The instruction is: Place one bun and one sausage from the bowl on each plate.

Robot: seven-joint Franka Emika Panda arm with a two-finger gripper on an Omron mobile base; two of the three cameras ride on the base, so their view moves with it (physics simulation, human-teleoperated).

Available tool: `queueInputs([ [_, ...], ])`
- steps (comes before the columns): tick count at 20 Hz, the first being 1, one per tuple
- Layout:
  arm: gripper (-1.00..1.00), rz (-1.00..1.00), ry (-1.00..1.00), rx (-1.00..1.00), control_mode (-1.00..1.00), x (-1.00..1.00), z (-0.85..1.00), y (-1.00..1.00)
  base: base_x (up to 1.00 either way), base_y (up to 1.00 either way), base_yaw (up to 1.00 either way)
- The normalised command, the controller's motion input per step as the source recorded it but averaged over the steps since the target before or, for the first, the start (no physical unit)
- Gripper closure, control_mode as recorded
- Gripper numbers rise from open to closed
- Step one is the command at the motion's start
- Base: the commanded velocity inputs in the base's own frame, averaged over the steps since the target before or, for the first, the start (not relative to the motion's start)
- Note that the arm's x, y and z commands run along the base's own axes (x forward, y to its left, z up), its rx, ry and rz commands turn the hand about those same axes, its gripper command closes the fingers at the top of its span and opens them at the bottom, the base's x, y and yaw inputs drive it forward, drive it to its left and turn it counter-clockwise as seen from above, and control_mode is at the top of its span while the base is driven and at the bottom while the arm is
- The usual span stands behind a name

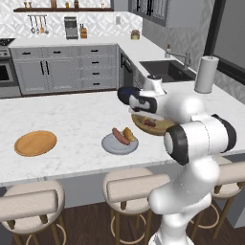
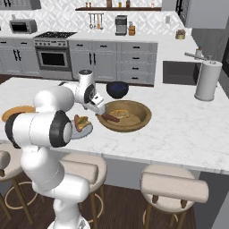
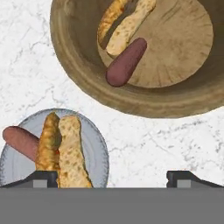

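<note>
Wide open and holding nothing, the gripper (image 3: 112, 177) hangs over the marble table (image 1: 72, 119) between the wooden bowl (image 3: 74, 74), with one bun (image 3: 127, 26) and one sausage (image 3: 127, 61) inside, and the grey plate (image 3: 94, 148), already carrying a bun and sausage, while the orange plate (image 1: 35, 143) lies well apart.

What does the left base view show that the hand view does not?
Left base view alone: the orange-brown plate, bare, at the counter's left, and the paper towel roll by the sink. Hand view alone: the open pincer, its dark tips wide apart above the counter, holding nothing. Both: the grey plate carrying one bun and one sausage, and the wooden bowl with a bun and a sausage still inside.
</note>
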Motion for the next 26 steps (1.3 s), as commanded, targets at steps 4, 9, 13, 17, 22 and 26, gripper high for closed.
queueInputs([
  [4, -1.0, -0.16, 0.12, 0.05, -1.0, 0.54, -0.28, -0.73, 0.0, 0.0, 0.0],
  [9, -1.0, -0.11, 0.0, 0.01, -1.0, 0.6, -0.29, -0.1, 0.0, 0.0, 0.0],
  [13, -1.0, -0.11, -0.01, 0.02, -1.0, 0.56, -0.26, -0.17, 0.0, 0.0, 0.0],
  [17, -1.0, -0.1, 0.0, 0.05, -1.0, 0.27, -0.27, -0.15, 0.0, 0.0, 0.0],
  [22, -1.0, -0.06, 0.0, 0.01, -1.0, 0.0, -0.36, 0.0, 0.0, 0.0, 0.0],
  [26, -1.0, -0.06, 0.0, 0.04, -1.0, -0.01, -0.33, 0.0, 0.0, 0.0, 0.0],
])
